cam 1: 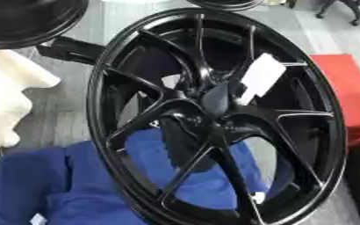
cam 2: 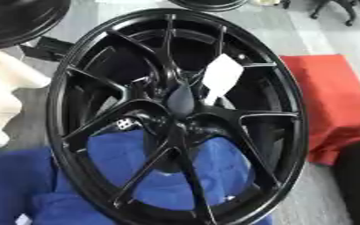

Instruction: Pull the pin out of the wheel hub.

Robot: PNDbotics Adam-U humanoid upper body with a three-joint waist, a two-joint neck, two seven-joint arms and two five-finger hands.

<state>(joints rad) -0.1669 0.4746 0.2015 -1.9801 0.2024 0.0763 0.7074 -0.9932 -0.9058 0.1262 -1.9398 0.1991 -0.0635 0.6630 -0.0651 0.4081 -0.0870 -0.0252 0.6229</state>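
Note:
A large black multi-spoke wheel (cam 1: 214, 114) stands tilted and fills most of both views. Its hub (cam 2: 180, 100) shows as a dark oval at the centre where the spokes meet. A white tag (cam 2: 221, 78) hangs over a spoke just up and right of the hub. Left of and below the hub, a small silver piece with dark dots (cam 2: 125, 124) shows between two spokes; I cannot tell whether it is the pin. A dark bulky shape (cam 1: 185, 145) lies behind the lower spokes. Neither of my hands can be made out in either view.
Blue cloth (cam 1: 52, 184) lies under and behind the wheel at the lower left. A red cover (cam 2: 329, 101) is at the right, white foam (cam 1: 6, 96) at the left, and another black wheel (cam 1: 26, 19) at the upper left on the grey floor.

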